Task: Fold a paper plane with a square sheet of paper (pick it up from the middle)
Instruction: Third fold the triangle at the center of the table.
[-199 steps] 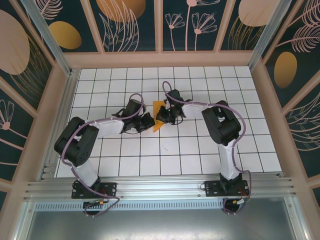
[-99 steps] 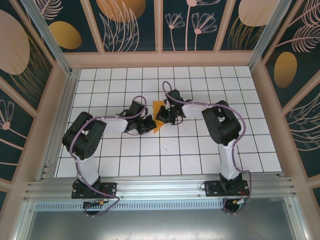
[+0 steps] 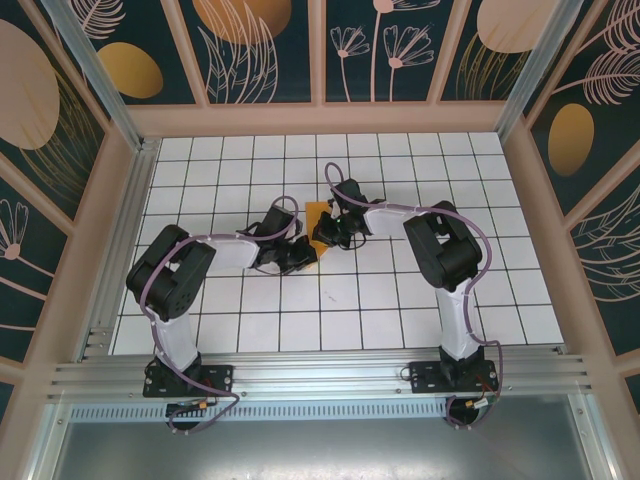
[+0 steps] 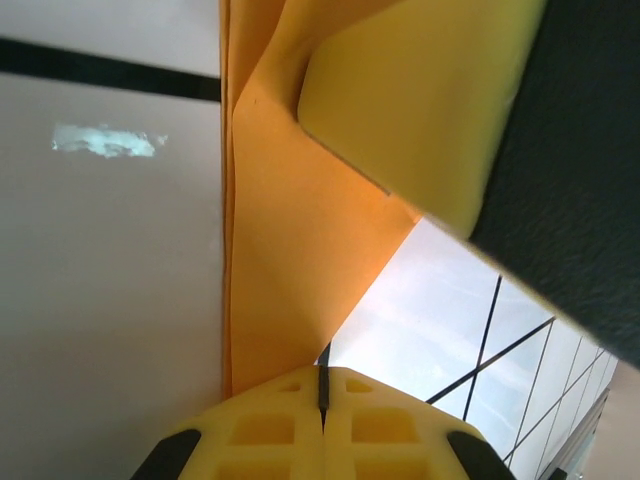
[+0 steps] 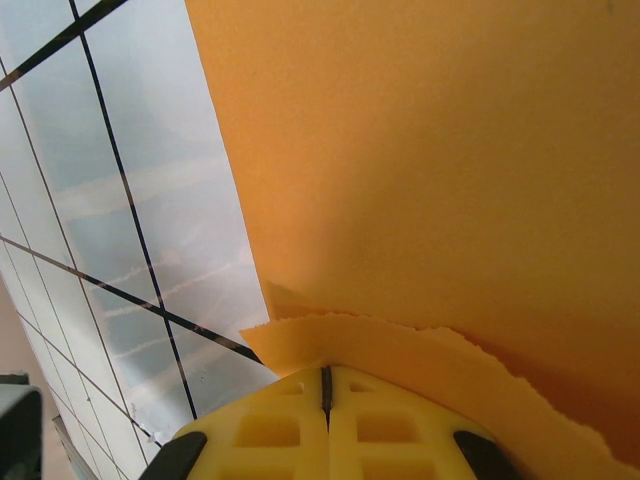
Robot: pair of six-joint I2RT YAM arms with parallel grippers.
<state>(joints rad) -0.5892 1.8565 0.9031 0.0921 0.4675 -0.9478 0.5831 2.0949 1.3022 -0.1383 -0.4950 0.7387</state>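
Observation:
The bright-orange square sheet of paper (image 3: 315,212) lies folded in layers on the white grid table (image 3: 400,300), between my two grippers. My left gripper (image 3: 304,257) is shut, and its tips rest at the paper's lower point (image 4: 290,260). Its yellow fingers (image 4: 380,425) meet along a thin slit. My right gripper (image 3: 321,238) is also shut, with its tips against a ragged paper edge (image 5: 400,350) from the right. The broad orange face (image 5: 430,150) spreads beyond it. In the left wrist view the right gripper's yellow finger (image 4: 420,90) lies on the paper.
A wooden frame (image 3: 320,118) with dark leaf-pattern panels walls in the table on three sides. An aluminium rail (image 3: 320,378) runs along the near edge by both arm bases. White tiles lie open in front of the grippers.
My left arm has swung its elbow rightward and its gripper has slid right over the paper's lower tip. The right arm has stayed where it was.

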